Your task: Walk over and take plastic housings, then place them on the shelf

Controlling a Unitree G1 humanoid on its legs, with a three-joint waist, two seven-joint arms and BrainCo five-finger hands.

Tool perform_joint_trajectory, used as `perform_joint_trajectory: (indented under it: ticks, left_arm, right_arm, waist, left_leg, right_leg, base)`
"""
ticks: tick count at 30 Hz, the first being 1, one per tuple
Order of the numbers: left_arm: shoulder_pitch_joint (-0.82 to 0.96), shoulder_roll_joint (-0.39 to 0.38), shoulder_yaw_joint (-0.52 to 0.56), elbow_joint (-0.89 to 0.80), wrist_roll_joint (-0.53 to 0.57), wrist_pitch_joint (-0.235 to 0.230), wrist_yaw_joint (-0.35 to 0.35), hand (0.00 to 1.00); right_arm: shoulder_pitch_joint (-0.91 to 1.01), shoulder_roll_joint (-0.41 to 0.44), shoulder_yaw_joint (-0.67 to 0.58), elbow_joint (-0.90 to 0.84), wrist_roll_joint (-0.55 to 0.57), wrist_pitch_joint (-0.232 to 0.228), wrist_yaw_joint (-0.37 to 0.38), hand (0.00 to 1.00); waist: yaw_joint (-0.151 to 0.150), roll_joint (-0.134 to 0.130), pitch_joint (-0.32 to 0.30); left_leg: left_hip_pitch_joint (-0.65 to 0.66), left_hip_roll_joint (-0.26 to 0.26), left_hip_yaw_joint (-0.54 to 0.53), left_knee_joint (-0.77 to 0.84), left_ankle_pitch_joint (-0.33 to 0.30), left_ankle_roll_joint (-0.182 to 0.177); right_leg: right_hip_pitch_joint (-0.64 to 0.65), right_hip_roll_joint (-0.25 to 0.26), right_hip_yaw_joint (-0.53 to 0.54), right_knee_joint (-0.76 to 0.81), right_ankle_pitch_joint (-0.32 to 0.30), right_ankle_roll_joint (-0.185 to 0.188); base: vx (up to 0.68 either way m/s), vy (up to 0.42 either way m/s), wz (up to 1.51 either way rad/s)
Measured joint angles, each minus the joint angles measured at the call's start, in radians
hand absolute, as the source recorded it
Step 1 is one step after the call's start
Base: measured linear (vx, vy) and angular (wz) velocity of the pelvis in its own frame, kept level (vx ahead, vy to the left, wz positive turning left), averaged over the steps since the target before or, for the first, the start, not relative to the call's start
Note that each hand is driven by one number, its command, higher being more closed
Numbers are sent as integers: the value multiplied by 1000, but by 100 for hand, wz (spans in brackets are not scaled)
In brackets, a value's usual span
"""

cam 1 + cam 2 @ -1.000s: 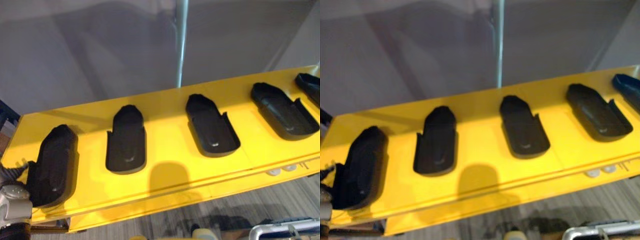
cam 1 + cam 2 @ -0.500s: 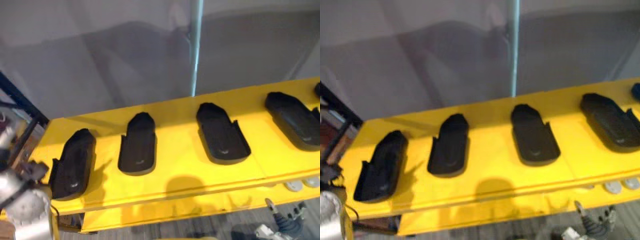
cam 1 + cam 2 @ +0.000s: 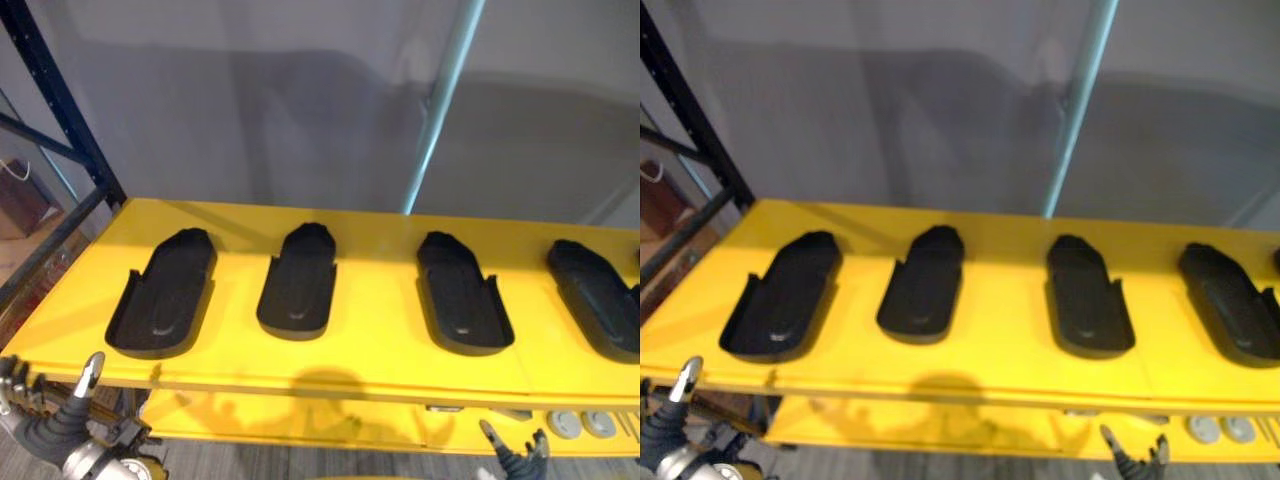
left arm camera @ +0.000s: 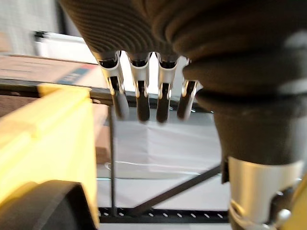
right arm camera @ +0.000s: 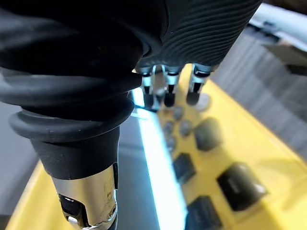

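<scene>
Several black plastic housings lie in a row on the yellow shelf (image 3: 360, 365): the leftmost housing (image 3: 165, 295), a second (image 3: 298, 282), a third (image 3: 462, 292) and one at the right edge (image 3: 598, 298). My left hand (image 3: 70, 425) hangs below the shelf's front edge at lower left, fingers (image 4: 139, 98) straight and holding nothing; the left wrist view shows the shelf's end (image 4: 48, 139) and a dark housing (image 4: 43, 206) beside it. My right hand (image 3: 510, 460) sits low at the bottom right, its fingers (image 5: 165, 88) relaxed and empty.
A dark blue rack upright (image 3: 60, 110) stands at the left and a pale pole (image 3: 440, 110) rises behind the shelf before a grey wall. A lower yellow shelf (image 5: 268, 158) carries small dark parts (image 5: 240, 184) and round pieces (image 3: 580, 424).
My left hand has let go of the leftmost housing and dropped below the shelf edge. The camera has shifted, so the whole shelf sits differently in view.
</scene>
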Motion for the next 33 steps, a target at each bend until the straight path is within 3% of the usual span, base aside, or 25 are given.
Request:
perform_joint_trajectory:
  ticks: [1, 2, 7, 16, 23, 25, 30, 33]
  left_arm:
    - [-3, -7, -1, 13, -17, -8, 0, 100]
    - [-7, -11, -1, 22, -17, -13, 0, 0]
    - [-13, -14, -45, 69, -54, -36, 58, 0]
    - [-118, 31, -91, 207, -42, -66, 320, 0]
    - [-181, 60, -112, 249, -32, -77, 415, 0]
    - [-205, 64, -117, 248, 19, -81, 463, 0]
    - [-257, 73, -122, 245, 46, -72, 516, 0]
    - [-292, 108, -147, 238, 46, -32, 540, 0]
  right_arm:
    - [0, 0, -1, 16, 2, 0, -5, 0]
    - [0, 0, -1, 23, 4, 0, -5, 0]
    - [-2, -6, -1, 76, 27, -2, -7, 0]
    - [-11, -43, 27, 227, 29, -5, -24, 0]
    - [-11, -70, 44, 265, 25, -4, -25, 0]
    - [-15, -83, 44, 285, 18, -3, -25, 0]
    - [-33, -88, 44, 301, 17, 3, -25, 0]
    - [-34, -89, 44, 309, 13, 3, -25, 0]
  waist:
    - [0, 1, -2]
    - [0, 1, -3]
    - [-2, 1, -5]
    - [-10, 7, -6]
    - [-16, 15, -5]
    - [-16, 21, -10]
    - [-37, 20, -9]
    - [-50, 18, -9]
  left_leg:
    - [-8, 0, 0, 1, 1, 0]
    - [-12, 0, 0, 1, 2, 0]
    - [-10, 2, 3, -9, 5, -2]
    - [27, 3, 33, -47, 26, -6]
    - [39, 2, 41, -72, 45, -8]
    - [44, 0, 55, -82, 48, -7]
    - [44, -4, 60, -83, 49, -5]
    - [45, -5, 63, -83, 49, -5]
  right_leg:
    - [-5, 0, -3, -1, 0, 0]
    - [-10, 0, -4, -1, 0, 0]
    - [-15, 4, -1, -2, 0, 0]
    - [-22, 8, 38, -6, 1, 1]
    - [-28, 11, 43, -15, 10, 5]
    - [-26, 10, 51, -20, 14, 6]
    - [-30, 10, 64, -33, 25, 7]
    - [-31, 10, 67, -35, 27, 8]
  base:
    - [-5, -6, 7]
    - [1, -8, 5]
    - [2, -1, -1]
    - [-15, -3, -12]
    - [-28, -6, -3]
    - [-46, 13, -11]
    - [-12, 10, -6]
    - [-1, 0, -1]
